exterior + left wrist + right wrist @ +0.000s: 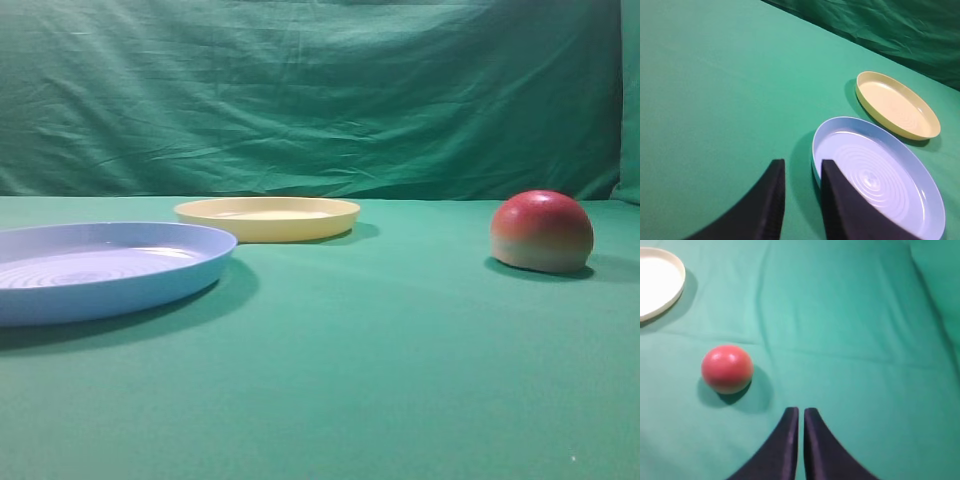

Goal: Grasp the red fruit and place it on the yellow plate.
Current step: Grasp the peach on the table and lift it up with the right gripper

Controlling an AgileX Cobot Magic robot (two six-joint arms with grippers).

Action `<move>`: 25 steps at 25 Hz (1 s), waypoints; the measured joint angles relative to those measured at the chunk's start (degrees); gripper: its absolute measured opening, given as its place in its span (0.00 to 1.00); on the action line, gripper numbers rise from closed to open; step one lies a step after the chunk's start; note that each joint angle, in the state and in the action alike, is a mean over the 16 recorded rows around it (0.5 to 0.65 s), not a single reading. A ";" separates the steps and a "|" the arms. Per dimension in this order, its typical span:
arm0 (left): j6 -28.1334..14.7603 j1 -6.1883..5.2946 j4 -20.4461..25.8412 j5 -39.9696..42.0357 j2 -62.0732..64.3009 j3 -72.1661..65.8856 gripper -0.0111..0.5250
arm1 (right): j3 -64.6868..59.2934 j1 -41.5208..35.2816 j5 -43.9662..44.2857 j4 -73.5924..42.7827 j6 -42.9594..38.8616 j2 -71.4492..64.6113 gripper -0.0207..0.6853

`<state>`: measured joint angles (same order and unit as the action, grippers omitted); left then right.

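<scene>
- Red fruit (727,368) sits dome-up on the green desk (400,380), well apart from the yellow plate (267,218).
- Right tool (801,415): clenched, tips together, holding nothing; fruit lies ahead and to its left, not touching.
- Left tool (801,172): released, narrow gap between tips, beside the blue plate (875,175).
- Yellow plate lies just beyond the blue one.

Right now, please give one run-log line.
fruit: on cloth, untouched | yellow plate: empty | right gripper: shut, apart from fruit
</scene>
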<state>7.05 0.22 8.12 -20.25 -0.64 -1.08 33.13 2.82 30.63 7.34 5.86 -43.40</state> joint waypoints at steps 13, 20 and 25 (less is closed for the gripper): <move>0.00 0.00 0.00 0.00 0.00 0.00 0.31 | 15.34 8.20 6.34 8.34 10.97 -27.79 0.03; 0.00 0.00 0.00 0.00 0.00 0.00 0.31 | 24.33 16.42 8.90 1.90 11.56 -39.81 0.04; 0.00 0.00 0.00 0.00 0.00 0.00 0.31 | 28.77 19.44 9.03 -1.73 9.05 -46.40 0.21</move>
<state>7.05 0.22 8.12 -20.25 -0.64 -1.08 61.90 22.26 39.66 5.61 14.91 -89.80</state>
